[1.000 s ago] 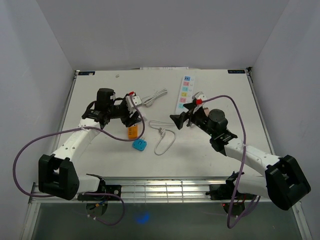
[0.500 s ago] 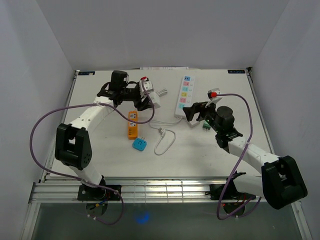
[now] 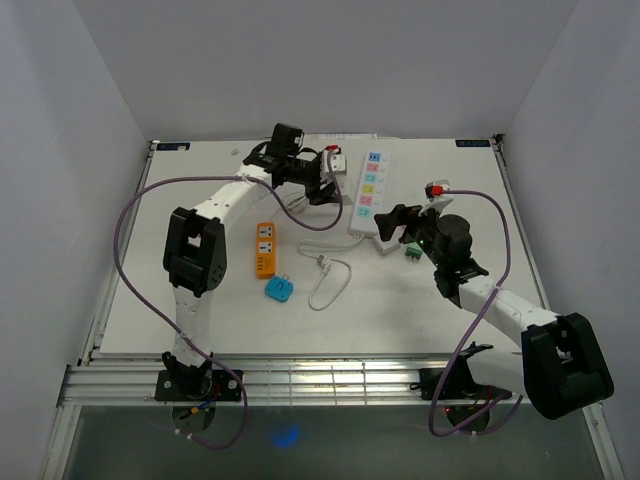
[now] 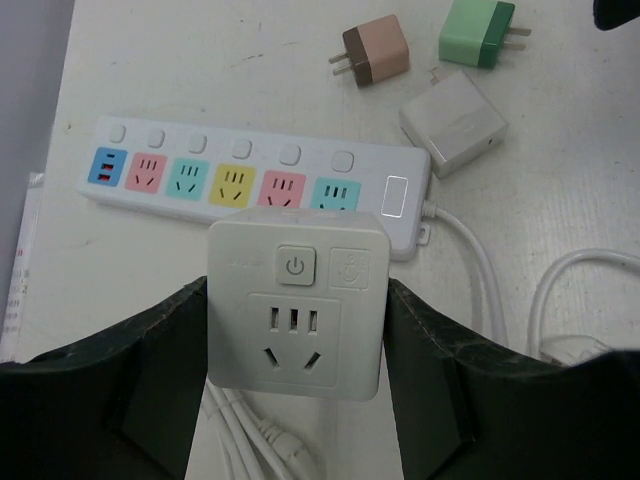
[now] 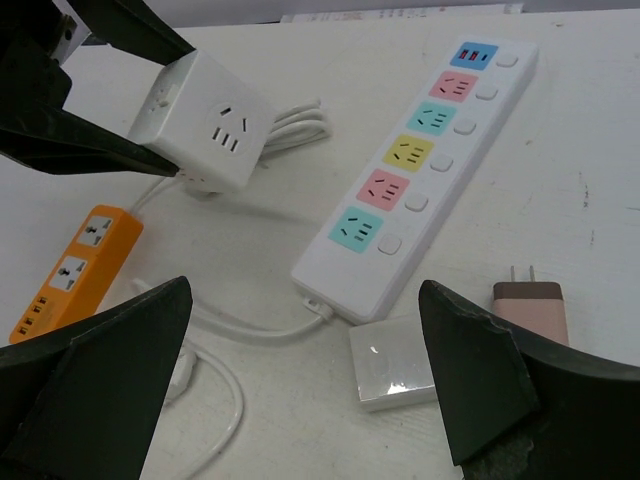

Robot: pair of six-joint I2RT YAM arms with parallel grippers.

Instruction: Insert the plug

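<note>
The plug (image 4: pixel 295 300) is a white square adapter block with a power button and socket holes on its face. My left gripper (image 4: pixel 295 335) is shut on its two sides and holds it above the table, just short of the white power strip (image 4: pixel 250 185) with its coloured sockets. In the top view the left gripper (image 3: pixel 335 165) and the plug (image 3: pixel 338 158) hang left of the strip (image 3: pixel 367 195). My right gripper (image 5: pixel 305 290) is open and empty, well above the strip's cable end (image 5: pixel 345 265). The right wrist view shows the plug (image 5: pixel 205 120) up at the left.
A small white charger (image 5: pixel 395 365), a brown plug (image 5: pixel 530 305) and a green plug (image 4: pixel 478 32) lie by the strip's cable end. An orange strip (image 3: pixel 264 248), a blue adapter (image 3: pixel 279 290) and a looped white cable (image 3: pixel 325 275) lie mid-table.
My left arm has swung from mid-table left to the far side, carrying the plug up beside the power strip. The right gripper has moved right and back toward the strip's near end, still open.
</note>
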